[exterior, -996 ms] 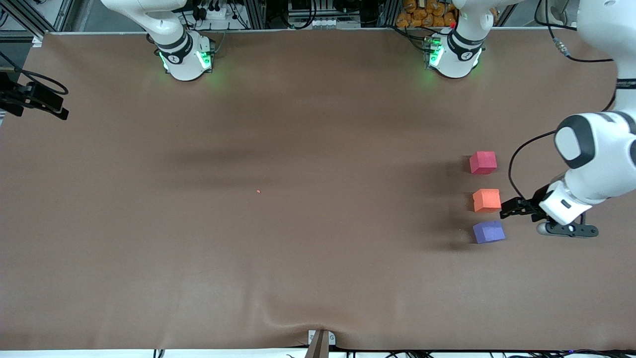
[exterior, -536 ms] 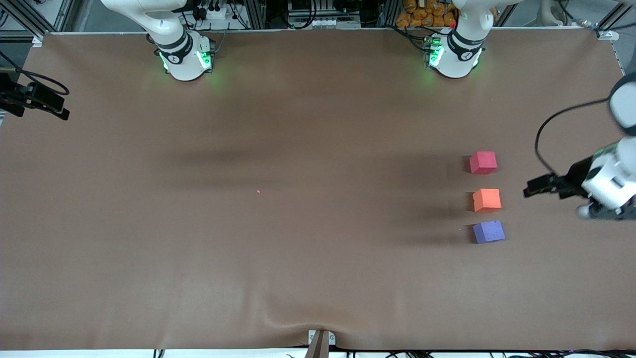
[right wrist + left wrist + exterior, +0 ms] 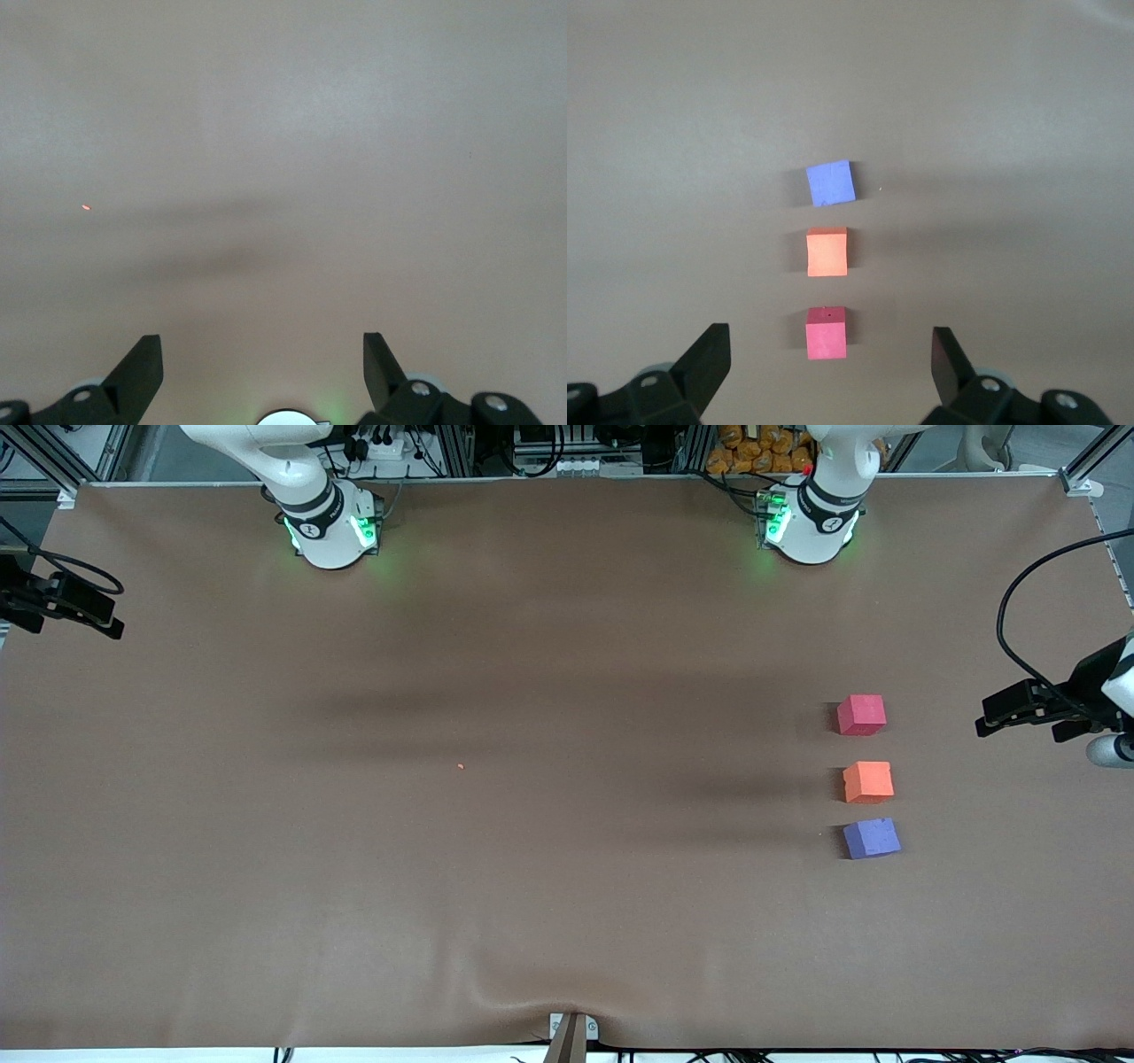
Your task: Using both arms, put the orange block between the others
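Note:
The orange block (image 3: 868,781) (image 3: 827,252) rests on the brown table between the others, in one row. The pinkish-red cube (image 3: 861,715) (image 3: 826,334) is farther from the front camera and the purple-blue cube (image 3: 872,838) (image 3: 830,183) is nearer. Small gaps separate all three. My left gripper (image 3: 985,722) (image 3: 829,335) hangs open and empty over the table at the left arm's end, apart from the row. My right gripper (image 3: 260,341) is open and empty over bare table; the front view shows it.
A tiny orange speck (image 3: 461,766) (image 3: 86,208) lies mid-table. The green-lit arm bases (image 3: 330,530) (image 3: 808,524) stand at the table's back edge. My black right gripper hangs at the right arm's end. The mat wrinkles near a bracket (image 3: 571,1035) at the front edge.
My left gripper has drawn back from beside the orange block toward the table edge at the left arm's end, staying open. The three blocks have not moved.

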Robot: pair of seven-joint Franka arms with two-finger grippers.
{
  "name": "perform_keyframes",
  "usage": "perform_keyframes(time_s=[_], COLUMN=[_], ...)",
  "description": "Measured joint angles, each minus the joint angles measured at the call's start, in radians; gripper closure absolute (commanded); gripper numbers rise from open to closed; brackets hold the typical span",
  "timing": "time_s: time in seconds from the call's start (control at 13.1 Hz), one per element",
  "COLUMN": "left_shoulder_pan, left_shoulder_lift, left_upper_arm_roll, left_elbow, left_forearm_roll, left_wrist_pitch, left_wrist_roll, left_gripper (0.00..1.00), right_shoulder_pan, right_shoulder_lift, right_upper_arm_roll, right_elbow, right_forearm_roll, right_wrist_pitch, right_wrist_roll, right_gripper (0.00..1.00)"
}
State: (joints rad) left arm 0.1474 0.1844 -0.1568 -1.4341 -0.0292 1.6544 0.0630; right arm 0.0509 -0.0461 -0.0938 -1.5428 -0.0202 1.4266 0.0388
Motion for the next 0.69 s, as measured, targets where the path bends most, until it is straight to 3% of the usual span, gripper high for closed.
perform_keyframes(time_s=[0.23,0.54,0.69], left_shoulder_pan=[-0.065,-0.175,-0.185], left_shoulder_lift=[-0.024,-0.095,-0.134], left_upper_arm_roll=[0.021,0.145,0.165], left_elbow=[0.019,0.002,-0.038], left_forearm_roll=[0.004,0.006,0.004], left_wrist_pitch=[-0.06,-0.173,-0.178], left_wrist_roll=[-0.014,-0.028,-0.033], left_gripper=[0.0,0.0,0.0], right_shoulder_pan=[0.0,0.0,0.0], right_shoulder_lift=[0.0,0.0,0.0], right_upper_arm_roll=[0.0,0.0,0.001], right_elbow=[0.0,0.0,0.0], right_forearm_roll=[0.0,0.0,0.0], right_wrist_pitch=[0.0,0.0,0.0], right_wrist_roll=[0.0,0.0,0.0], right_gripper=[0.0,0.0,0.0])
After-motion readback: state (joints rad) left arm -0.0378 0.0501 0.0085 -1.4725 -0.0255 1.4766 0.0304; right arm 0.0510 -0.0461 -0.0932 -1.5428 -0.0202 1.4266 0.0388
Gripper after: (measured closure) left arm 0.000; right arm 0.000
